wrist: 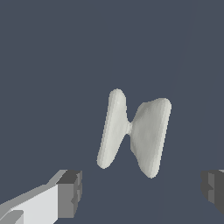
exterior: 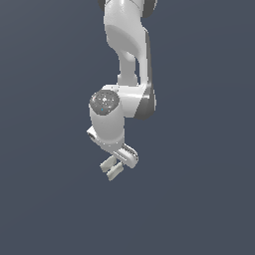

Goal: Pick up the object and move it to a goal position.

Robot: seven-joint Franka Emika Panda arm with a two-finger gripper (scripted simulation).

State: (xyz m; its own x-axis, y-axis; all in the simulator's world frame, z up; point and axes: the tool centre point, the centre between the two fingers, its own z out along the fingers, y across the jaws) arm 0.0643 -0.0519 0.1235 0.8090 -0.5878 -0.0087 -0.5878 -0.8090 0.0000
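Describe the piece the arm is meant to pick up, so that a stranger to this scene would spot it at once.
Start from the white robot arm against the plain dark blue-grey ground. In the wrist view, the gripper stands open, its dark fingertips spread wide; the object shows between and beyond them. It is off-white: two rounded slabs side by side, pinched together at a narrow waist, unlike the blocky fingers.
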